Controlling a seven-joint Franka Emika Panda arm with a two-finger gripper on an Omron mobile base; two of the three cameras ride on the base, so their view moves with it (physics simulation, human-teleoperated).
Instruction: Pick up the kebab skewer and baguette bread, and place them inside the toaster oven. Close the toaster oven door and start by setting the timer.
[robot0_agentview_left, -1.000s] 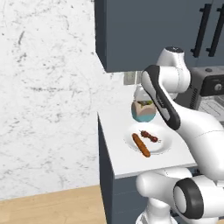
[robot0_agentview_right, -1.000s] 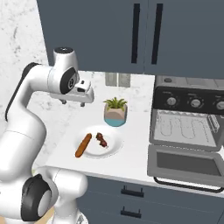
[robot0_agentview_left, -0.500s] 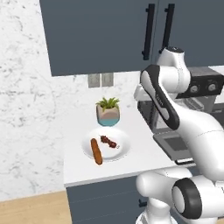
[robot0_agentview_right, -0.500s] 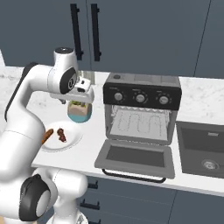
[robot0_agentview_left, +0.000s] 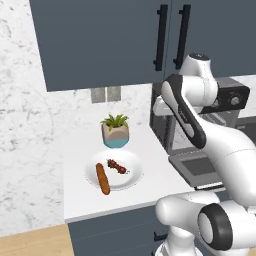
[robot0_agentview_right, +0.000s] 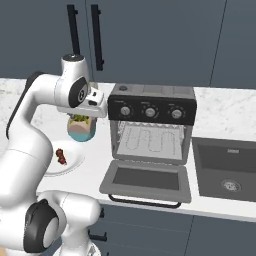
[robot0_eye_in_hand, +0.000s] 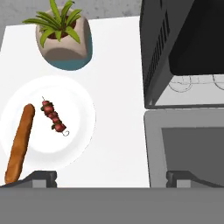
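The end effector (robot0_eye_in_hand: 111, 177) hangs high over the surface with its two tips spread wide and nothing between them, so the first pick has not begun. The kebab skewer (robot0_eye_in_hand: 54, 117) lies on the white plate (robot0_eye_in_hand: 83, 109), slanted, its meat chunks clustered along the stick and a small loop at one end. Just beside it, apart from it, the baguette bread (robot0_eye_in_hand: 18, 144) rests along the plate's edge, one end reaching past the rim. My reading: this is the approach to the first item, and the next move calls for the hand to come down over the skewer, turn so the tips straddle the thin stick across its length, and then close (the skewer is slim, so a centred grip matters).

Further out, the toaster oven (robot0_agentview_right: 151, 125) stands to one side with the toaster oven door (robot0_agentview_right: 145, 180) already dropped flat and the wire rack (robot0_agentview_right: 150, 140) exposed. A potted plant (robot0_agentview_left: 116, 131) sits behind the plate, near the wall.

In the right base view the arm hides the left part of the plate and all of the bread. The markings on the oven's three knobs are too small to read, and the lower end of the bread runs close to the frame's bottom in the hand view.
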